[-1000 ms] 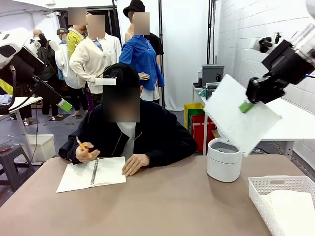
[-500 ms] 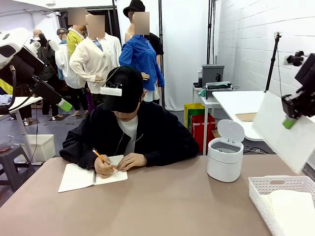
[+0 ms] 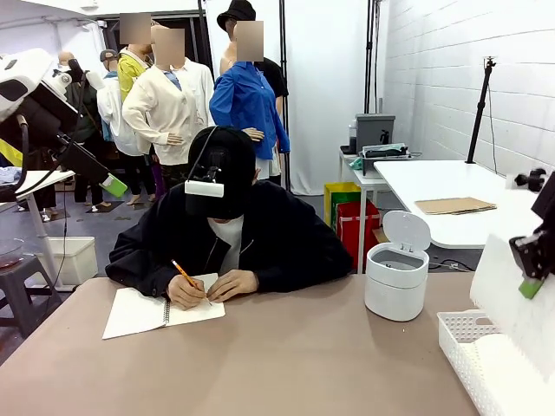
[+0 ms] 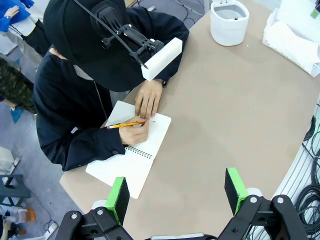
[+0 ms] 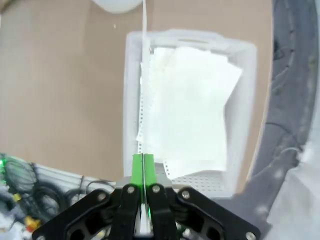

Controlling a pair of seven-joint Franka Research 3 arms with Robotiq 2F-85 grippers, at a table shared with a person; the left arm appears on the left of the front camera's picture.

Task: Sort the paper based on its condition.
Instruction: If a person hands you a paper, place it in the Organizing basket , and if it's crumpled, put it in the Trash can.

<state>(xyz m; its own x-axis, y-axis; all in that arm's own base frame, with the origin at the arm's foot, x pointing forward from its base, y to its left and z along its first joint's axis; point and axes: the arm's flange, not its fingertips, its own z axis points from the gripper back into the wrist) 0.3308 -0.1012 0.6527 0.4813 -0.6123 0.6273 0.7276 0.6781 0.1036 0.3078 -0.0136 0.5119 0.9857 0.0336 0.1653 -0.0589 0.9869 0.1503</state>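
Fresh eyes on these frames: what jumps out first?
The right gripper at the right edge of the table is shut on a white sheet, held above the white basket where more paper lies. Across the table a person writes with a pencil in a spiral notebook. A white bin, lid up, stands between notebook and basket.

**Robotics research lab**

Looks like a robotics lab or data-collection studio, not a home. Given away by a white-painted block wall [image 3: 451,69], a white backdrop curtain [image 3: 325,87], a black stand [image 3: 479,108], a white robot arm [image 3: 30,91] raised at the brown table's [image 3: 260,355] left, cable bundles [image 4: 311,195] off that table's edge, and a head-worn camera [image 4: 161,56] on the seated person [image 3: 234,234].
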